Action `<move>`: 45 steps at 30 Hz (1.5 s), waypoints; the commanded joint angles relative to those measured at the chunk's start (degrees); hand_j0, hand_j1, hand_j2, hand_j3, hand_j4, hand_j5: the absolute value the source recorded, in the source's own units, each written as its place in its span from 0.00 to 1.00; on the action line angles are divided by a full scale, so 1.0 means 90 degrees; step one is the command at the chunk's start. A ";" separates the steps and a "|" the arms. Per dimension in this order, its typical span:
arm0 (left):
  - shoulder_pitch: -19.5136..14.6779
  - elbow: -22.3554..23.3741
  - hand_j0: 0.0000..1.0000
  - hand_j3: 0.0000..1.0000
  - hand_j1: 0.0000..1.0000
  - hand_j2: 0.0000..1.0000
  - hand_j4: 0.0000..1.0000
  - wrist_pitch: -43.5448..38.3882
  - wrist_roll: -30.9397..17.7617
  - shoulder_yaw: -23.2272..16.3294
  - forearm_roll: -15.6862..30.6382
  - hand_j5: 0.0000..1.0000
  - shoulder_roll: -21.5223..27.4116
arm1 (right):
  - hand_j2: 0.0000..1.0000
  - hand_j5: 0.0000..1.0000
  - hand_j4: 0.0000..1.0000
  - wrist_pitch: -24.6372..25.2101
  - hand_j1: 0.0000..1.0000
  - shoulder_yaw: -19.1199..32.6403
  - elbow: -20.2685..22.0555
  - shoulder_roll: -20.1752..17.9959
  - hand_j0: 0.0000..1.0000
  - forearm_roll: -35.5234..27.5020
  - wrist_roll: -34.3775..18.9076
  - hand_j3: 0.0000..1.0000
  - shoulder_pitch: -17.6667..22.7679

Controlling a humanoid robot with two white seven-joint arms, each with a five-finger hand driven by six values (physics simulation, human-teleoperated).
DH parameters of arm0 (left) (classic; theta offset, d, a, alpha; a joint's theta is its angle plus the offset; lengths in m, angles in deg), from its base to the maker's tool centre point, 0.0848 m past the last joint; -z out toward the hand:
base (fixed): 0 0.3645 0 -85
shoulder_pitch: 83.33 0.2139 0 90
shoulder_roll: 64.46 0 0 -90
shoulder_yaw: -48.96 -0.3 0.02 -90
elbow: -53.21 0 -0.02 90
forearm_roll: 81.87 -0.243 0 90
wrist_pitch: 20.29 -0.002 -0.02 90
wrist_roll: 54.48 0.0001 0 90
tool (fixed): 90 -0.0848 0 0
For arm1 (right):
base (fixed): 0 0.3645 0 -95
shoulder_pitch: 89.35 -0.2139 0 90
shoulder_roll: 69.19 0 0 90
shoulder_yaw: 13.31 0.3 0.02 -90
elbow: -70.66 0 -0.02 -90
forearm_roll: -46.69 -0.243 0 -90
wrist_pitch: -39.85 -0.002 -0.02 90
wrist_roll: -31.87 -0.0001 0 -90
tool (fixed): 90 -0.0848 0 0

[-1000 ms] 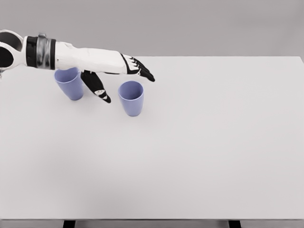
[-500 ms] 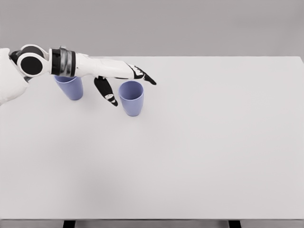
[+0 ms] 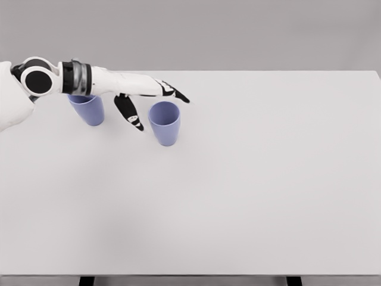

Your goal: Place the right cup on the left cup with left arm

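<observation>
Broad white table under even light, plain grey wall behind.

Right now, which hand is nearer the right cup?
Left. The left hand hovers open just left of the right cup, not gripping it. The right hand is out of view.

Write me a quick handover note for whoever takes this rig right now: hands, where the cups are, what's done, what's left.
Left hand: open, fingers spread, holding nothing, just left of the right cup, thumb hanging beside it.
Right hand: not in view.
Cups: both upright on the table; the left cup is partly hidden behind the left forearm.
Done: reach only.
Left: grasp the right cup, lift it, set it on the left cup.
</observation>
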 commanded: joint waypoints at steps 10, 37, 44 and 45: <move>0.0117 0.0395 1.00 1.00 1.00 1.00 1.00 -0.0016 0.0002 0.0031 -0.0246 1.00 -0.0317 | 1.00 1.00 1.00 -0.0003 1.00 0.0000 -0.0001 0.0000 1.00 0.0005 -0.0002 1.00 0.0000; 0.0156 -0.0074 0.45 0.45 0.45 0.45 0.45 -0.0016 0.0002 0.0187 -0.0119 0.45 0.0015 | 1.00 1.00 1.00 -0.0003 1.00 0.0000 -0.0001 0.0000 1.00 0.0005 -0.0002 1.00 0.0000; -0.0293 -0.1226 0.43 0.43 0.43 0.43 0.43 -0.0016 0.0002 0.0080 0.0692 0.43 0.1158 | 1.00 1.00 1.00 -0.0003 1.00 0.0000 -0.0001 0.0000 1.00 0.0005 -0.0002 1.00 0.0000; -0.0342 -0.1305 0.43 0.43 0.43 0.43 0.43 -0.0016 0.0002 0.0080 0.0760 0.43 0.1285 | 1.00 1.00 1.00 -0.0003 1.00 0.0000 -0.0001 0.0000 1.00 0.0005 -0.0002 1.00 0.0000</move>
